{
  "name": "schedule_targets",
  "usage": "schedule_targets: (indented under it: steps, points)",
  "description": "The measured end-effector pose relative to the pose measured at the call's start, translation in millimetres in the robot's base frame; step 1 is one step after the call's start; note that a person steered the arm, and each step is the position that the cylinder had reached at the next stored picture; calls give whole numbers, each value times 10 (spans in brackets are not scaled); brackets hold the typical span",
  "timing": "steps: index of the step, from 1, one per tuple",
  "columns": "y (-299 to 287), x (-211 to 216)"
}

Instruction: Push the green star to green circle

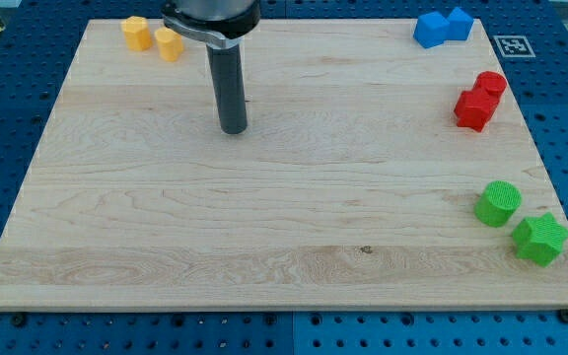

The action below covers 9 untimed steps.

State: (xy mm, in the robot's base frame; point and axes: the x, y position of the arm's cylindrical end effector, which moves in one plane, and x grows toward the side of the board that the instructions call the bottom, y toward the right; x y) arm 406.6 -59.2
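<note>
The green star (539, 239) lies near the board's bottom right corner. The green circle (498, 203), a short cylinder, sits just up and left of it, a small gap apart. My tip (233, 129) rests on the wooden board (264, 227) in the upper left-middle area, far to the left of both green blocks and touching no block.
Two yellow blocks (137, 33) (169, 43) sit at the top left. Two blue blocks (429, 30) (458, 23) sit at the top right. Two red blocks (474, 109) (491, 84) sit by the right edge. A blue pegboard table surrounds the board.
</note>
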Motion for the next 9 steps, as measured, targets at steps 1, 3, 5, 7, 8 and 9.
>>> schedule_targets:
  steps: [1, 3, 5, 7, 8, 9]
  points:
    - [637, 494]
    - [1956, 1740]
    - [2718, 2022]
    - [3603, 2100]
    - [3573, 2023]
    - [3518, 1897]
